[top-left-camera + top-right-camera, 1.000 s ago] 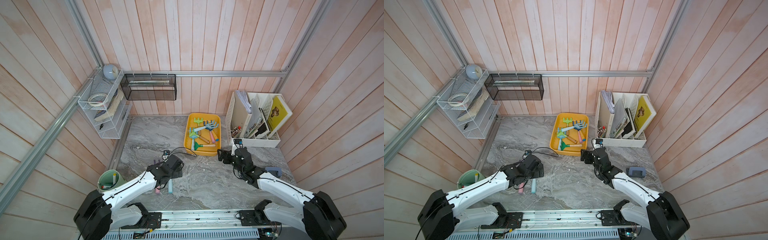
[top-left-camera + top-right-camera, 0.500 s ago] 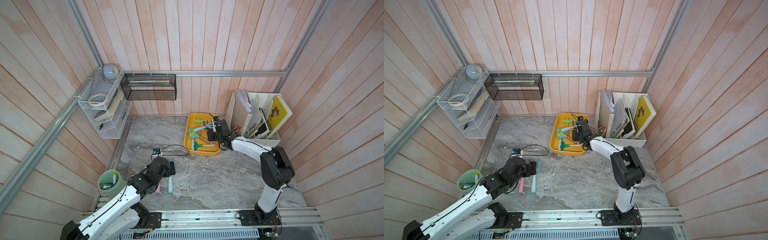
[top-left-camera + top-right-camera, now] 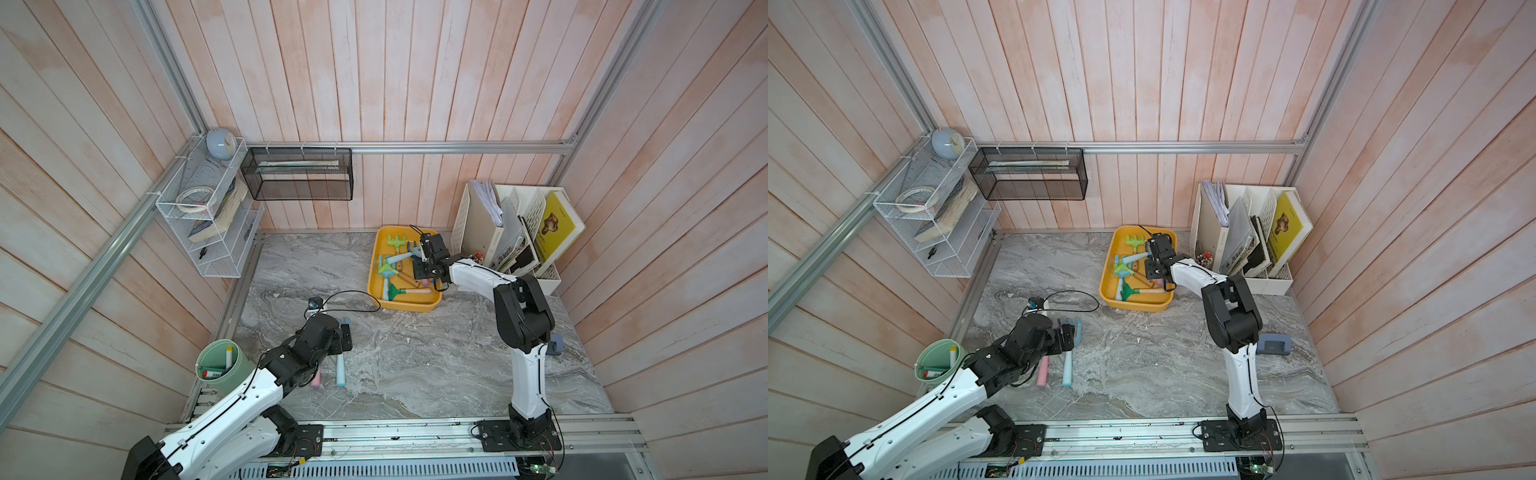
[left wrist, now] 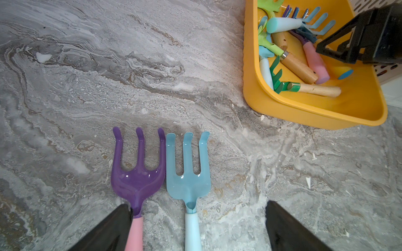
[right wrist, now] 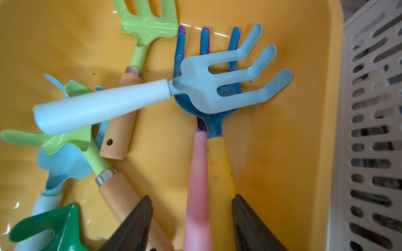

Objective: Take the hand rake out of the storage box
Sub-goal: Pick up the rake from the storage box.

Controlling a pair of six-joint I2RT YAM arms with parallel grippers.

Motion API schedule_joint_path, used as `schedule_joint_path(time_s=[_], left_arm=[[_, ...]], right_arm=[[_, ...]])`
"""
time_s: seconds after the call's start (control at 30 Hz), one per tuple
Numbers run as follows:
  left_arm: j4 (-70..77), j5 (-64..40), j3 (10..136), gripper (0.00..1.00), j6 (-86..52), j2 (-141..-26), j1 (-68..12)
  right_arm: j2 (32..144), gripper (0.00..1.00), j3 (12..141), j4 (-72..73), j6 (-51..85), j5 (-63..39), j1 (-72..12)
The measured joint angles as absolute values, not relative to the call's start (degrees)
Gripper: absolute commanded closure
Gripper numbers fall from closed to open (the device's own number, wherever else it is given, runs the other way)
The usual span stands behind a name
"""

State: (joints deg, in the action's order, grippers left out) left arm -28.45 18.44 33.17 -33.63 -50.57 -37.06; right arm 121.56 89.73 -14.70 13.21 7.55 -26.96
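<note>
Right fingers stand parted inside the box, one on each side of a pink handle and a yellow handle that lie together. Whether they press on these cannot be told. Left fingers are spread wide, clasping nothing, above the handles of two rakes on the table.

Right arm rises upright from the near rail and bends at the elbow. Its white forearm reaches far and left, putting the wrist over the box's right half. Left arm stretches low from the near left corner toward the table's left middle.

A white organizer stands in the far right corner with a yellow book in it; the book's print is too small to read. Just left of the organizer, at the far edge of the table, sits the box with a heap of rakes in it. A light blue rake lies across the dark blue head above the yellow handle, and green rakes with wooden handles lie to its left.

Under the left wrist, a purple rake and a blue rake lie side by side on the table. Their heads touch and their tines point far toward the box, well apart from it.
</note>
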Motion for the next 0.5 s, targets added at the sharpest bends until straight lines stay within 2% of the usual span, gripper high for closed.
schedule_joint_path(time_s=[0.1,0.2,0.37,0.5], left_arm=[[-28.34,18.44,33.17,0.0,-33.61,-50.76,-37.06],[-28.21,18.41,33.17,0.0,-33.61,-51.24,-37.08],[-28.03,18.24,33.17,0.0,-33.61,-51.33,-37.08],[-27.73,18.24,33.17,0.0,-33.61,-51.33,-37.06]], right_arm=[[123.2,0.42,92.07,-15.79,13.19,7.35,-26.96],[124.33,0.38,93.14,-16.4,13.28,6.96,-26.94],[124.66,0.39,93.71,-16.64,13.74,6.39,-27.0],[124.46,0.31,93.78,-14.96,17.1,5.65,-27.14]])
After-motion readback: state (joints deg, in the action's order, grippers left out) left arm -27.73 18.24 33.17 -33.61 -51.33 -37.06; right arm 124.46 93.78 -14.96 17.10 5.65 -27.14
